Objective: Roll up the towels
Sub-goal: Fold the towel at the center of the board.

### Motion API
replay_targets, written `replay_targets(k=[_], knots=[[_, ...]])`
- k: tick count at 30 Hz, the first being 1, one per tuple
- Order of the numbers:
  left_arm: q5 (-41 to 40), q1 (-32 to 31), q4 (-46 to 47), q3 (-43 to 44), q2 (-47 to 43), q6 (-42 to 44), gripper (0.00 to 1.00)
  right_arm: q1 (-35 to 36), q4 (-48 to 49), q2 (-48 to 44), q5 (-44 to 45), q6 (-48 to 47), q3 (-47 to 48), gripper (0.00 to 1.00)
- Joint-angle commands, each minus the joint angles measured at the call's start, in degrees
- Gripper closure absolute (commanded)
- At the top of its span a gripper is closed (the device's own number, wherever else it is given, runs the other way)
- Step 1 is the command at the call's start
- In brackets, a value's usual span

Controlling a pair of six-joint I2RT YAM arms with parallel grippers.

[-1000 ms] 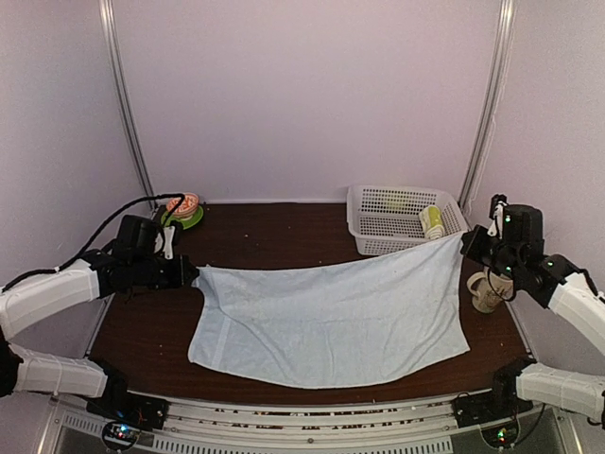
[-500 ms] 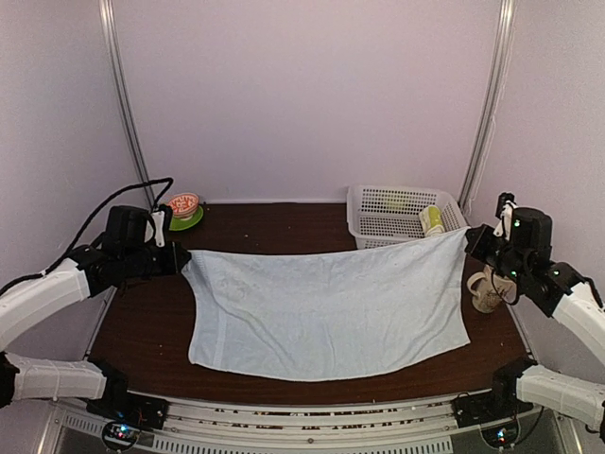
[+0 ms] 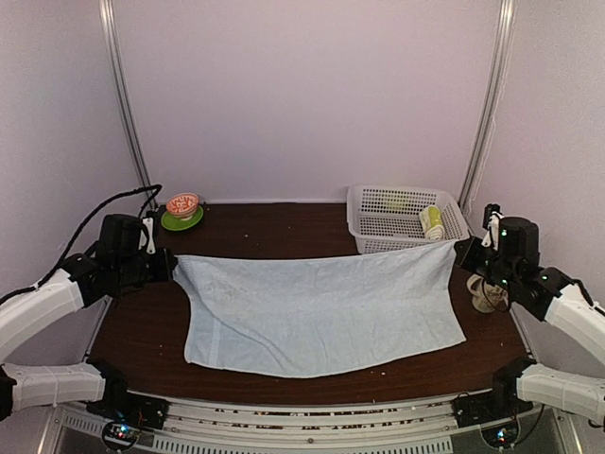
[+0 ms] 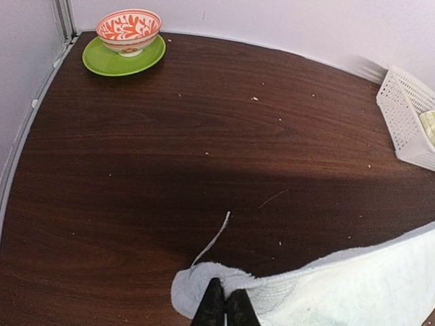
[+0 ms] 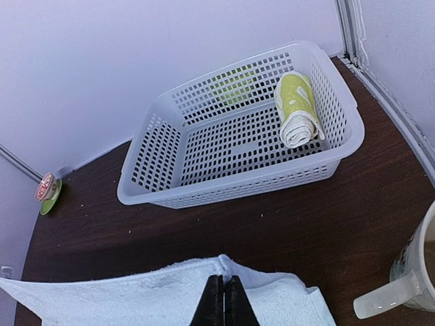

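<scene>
The pale-blue towel (image 3: 321,307) hangs stretched between my two grippers, its far edge lifted and its near edge on the table. My left gripper (image 3: 170,266) is shut on its far left corner (image 4: 204,285), where a thin tag sticks out. My right gripper (image 3: 460,249) is shut on its far right corner (image 5: 238,272). The lime-green towel (image 3: 432,221) lies rolled inside the white basket (image 3: 371,219), at its right side; in the right wrist view the roll (image 5: 298,109) leans on the basket wall (image 5: 238,183).
An orange patterned bowl (image 3: 182,203) sits on a green saucer (image 3: 180,220) at the back left; both show in the left wrist view (image 4: 129,30). A mug (image 3: 484,293) stands at the right table edge, just by my right arm.
The left gripper has raised the towel's far left corner and moved it to the left. The left gripper shifted further left; the towel's sag has flattened.
</scene>
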Motion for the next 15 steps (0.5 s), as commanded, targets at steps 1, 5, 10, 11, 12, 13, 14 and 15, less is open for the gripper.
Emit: replay_targets(k=[1,5,10,11,12,13,14,15], knots=[[5.83,-0.32,0.62,2.37,-0.18,-0.06,1.0,0.57,-2.16,-2.06,1.18,0.55,0.21,1.0],[8.49,-2.99,-1.83,0.84,-3.12,-1.07,1.0,0.58,-7.52,-4.81,0.93,0.5,-0.6,1.0],[8.21,-8.99,-4.83,-1.56,-7.25,-3.21,1.0,0.63,-11.56,-9.79,2.5,1.52,-2.84,1.0],[8.14,-9.65,-5.04,-2.2,-7.98,-3.91,1.0,0.59,-11.99,-11.0,2.98,1.8,-3.22,1.0],[8.17,-10.1,-5.22,-2.94,-8.74,-4.39,1.0,0.59,-12.33,-11.88,3.4,2.02,-3.49,1.0],[8.25,-10.38,-5.16,-4.08,-9.56,-4.81,1.0,0.58,-12.58,-12.85,3.67,2.2,-3.71,1.0],[8.15,-10.43,-5.2,-5.01,-10.46,-5.2,1.0,0.56,-12.82,-13.37,3.85,2.42,-3.7,1.0],[7.98,-10.36,-5.24,-5.88,-11.3,-5.52,1.0,0.6,-12.83,-13.8,4.06,2.7,-3.83,1.0]])
